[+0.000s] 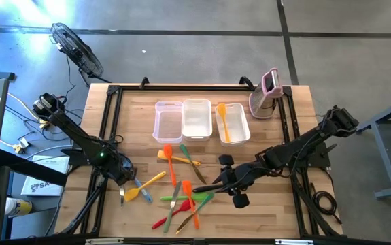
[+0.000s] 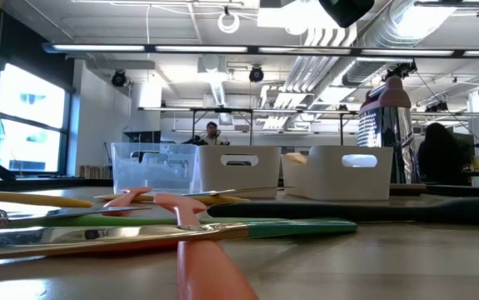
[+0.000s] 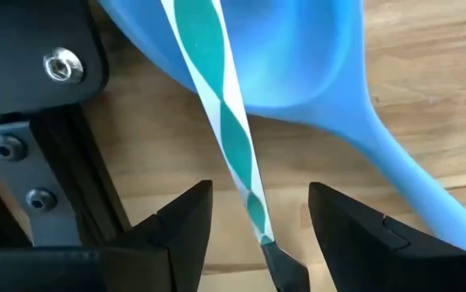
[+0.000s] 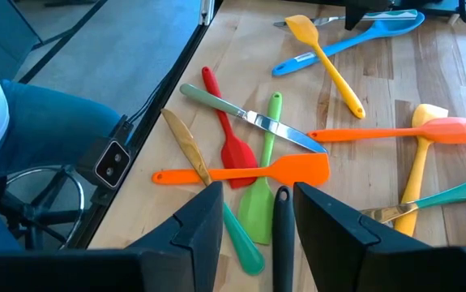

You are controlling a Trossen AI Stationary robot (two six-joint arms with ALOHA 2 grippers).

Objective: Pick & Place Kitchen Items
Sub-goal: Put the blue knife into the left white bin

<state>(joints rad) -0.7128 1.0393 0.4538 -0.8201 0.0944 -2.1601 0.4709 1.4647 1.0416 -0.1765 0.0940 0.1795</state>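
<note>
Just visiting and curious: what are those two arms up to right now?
Left gripper open around a teal-and-white striped handle, beside the blue spoon. Right gripper part open, high above a black handle. One orange spatula in the right white tub.

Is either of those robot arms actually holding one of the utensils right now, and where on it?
Cannot be told. The left end effector straddles a teal-and-white striped handle; the right end effector hovers well above a black handle. Neither grip is clearly closed.
</note>
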